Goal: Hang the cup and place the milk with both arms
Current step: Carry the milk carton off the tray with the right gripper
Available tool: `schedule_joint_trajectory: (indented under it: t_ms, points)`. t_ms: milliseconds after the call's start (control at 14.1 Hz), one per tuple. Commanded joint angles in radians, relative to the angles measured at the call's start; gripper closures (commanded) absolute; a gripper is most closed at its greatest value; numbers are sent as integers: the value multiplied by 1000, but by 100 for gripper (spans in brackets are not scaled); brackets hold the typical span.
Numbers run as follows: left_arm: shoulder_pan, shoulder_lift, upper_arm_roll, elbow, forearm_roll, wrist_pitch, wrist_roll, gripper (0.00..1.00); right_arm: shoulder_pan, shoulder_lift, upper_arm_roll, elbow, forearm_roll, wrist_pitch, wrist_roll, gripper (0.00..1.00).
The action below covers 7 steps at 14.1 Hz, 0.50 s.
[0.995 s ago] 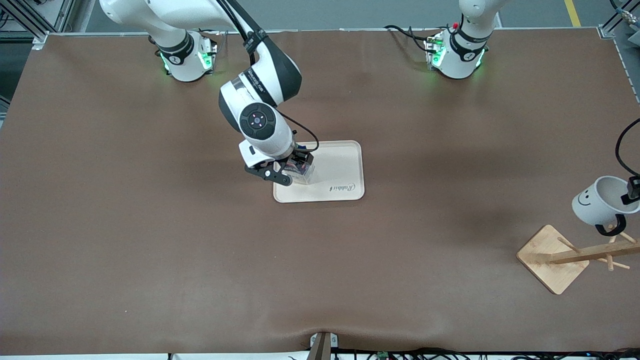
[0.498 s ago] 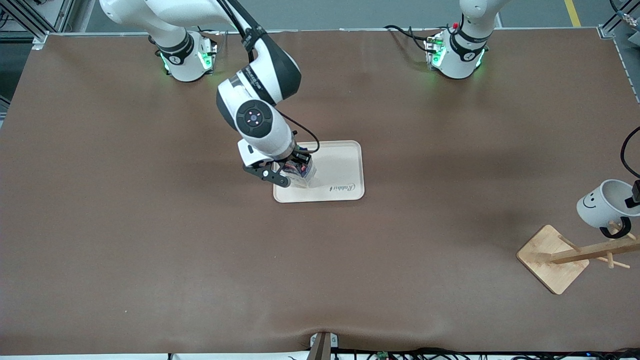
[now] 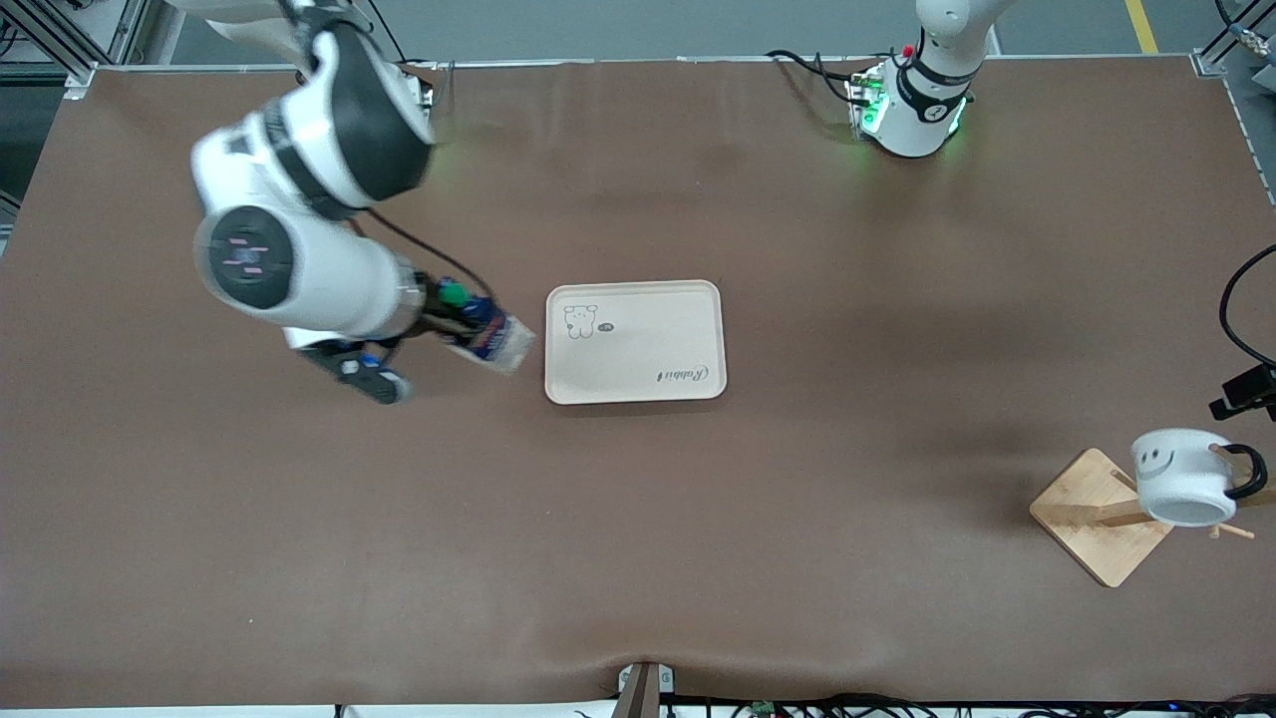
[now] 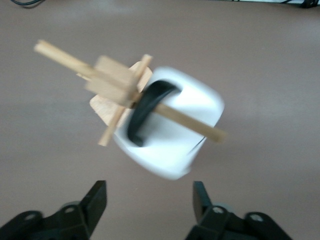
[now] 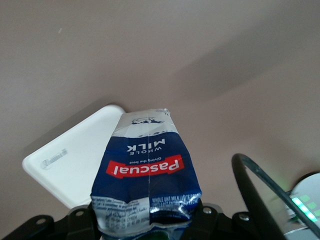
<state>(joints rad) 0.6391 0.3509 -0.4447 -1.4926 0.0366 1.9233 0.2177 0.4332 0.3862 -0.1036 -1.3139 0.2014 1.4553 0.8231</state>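
Milk (image 3: 485,334) sits clamped, tilted, in my right end effector (image 3: 444,317) above bare bench (image 3: 638,558) beside the tray (image 3: 710,344), so I fear it slipping, while the cup (image 3: 1181,477) hangs on the rack (image 3: 1097,514), left end effector (image 4: 149,196) apart.

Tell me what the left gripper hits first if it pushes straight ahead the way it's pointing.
Probably the cup hanging on the wooden rack, centred ahead of the open left gripper; depth is unclear.
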Motion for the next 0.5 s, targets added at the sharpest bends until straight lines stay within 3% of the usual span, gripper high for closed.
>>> schedule_joint_trajectory:
  t_ms: [0,213,427]
  points:
    - [-2,-59,-37,-3,-6,-87,-67,0,-143,-70,13,-15,-72,-62,-184,100]
    - [-2,-104,-97,-3,-1,-153,-179,0,-292,-79,12,-33,-82,-99,-394,100]
    - [-1,-147,-170,-3,3,-213,-361,0,-428,-86,12,-131,-129,-69,-665,100]
